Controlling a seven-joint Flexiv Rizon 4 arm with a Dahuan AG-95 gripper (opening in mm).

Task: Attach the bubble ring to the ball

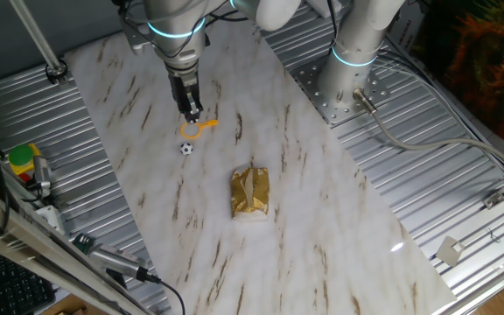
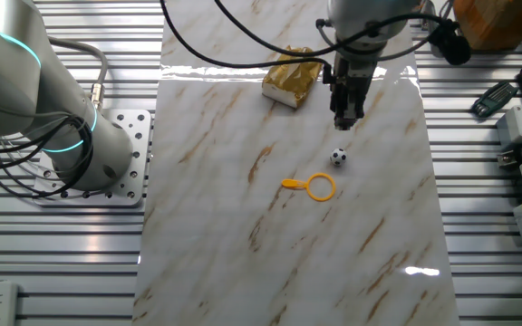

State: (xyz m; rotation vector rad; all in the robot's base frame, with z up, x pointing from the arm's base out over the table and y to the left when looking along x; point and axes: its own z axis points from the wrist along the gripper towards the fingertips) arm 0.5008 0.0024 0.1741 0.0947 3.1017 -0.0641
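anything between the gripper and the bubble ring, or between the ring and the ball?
Nothing visible. The gripper hangs over bare marble near the ball, and the bubble ring lies just beside the ball with clear tabletop between them. The gold packet lies off to the side, outside both paths.

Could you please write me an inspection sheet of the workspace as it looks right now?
Surface: marble-patterned board on a ribbed metal table.
Job's things: bubble ring lies flat on the board; ball sits beside it, apart, not inside the hoop.
Clutter: gold foil packet on the board, away from both.
Gripper: gripper hangs above the board near the ball, holding nothing; whether its jaws are open cannot be told.
Cables: black cables cross the board's far end in the other fixed view.
Surroundings: arm base bolted beside the board.
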